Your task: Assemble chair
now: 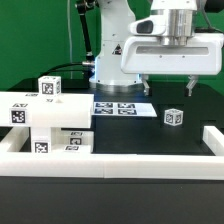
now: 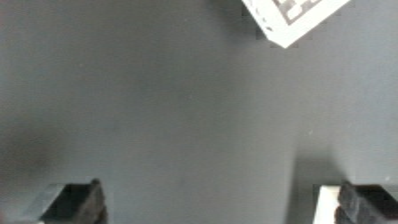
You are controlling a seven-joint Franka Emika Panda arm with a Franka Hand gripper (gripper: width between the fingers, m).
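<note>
Exterior view: the white robot arm (image 1: 125, 40) hangs over the dark table (image 1: 150, 135), and its gripper (image 1: 168, 89) sits above the table with both grey fingers (image 1: 147, 88) pointing down, spread wide apart and holding nothing. The chair is partly put together from white parts with black-and-white tags. Most of them form a cluster (image 1: 50, 125) at 9 o'clock from the gripper, toward the exterior view's left, stacked and touching one another; 1 block (image 1: 50, 87) stands higher at the back of that cluster. A single small tagged cube (image 1: 174, 117) lies apart on the table, just below the gripper at about 6 o'clock and not touching it. The marker board (image 1: 124, 108) lies flat on the table between the cluster and the cube, at about 8 o'clock from the gripper. Long white border rails (image 1: 120, 162) edge the table at the front and right.

Wrist view: 2 dark fingertips (image 2: 75, 204) frame bare table surface (image 2: 178, 110), and a corner of a tagged white piece (image 2: 294, 18) shows at 1 o'clock, well clear of the fingertips.
</note>
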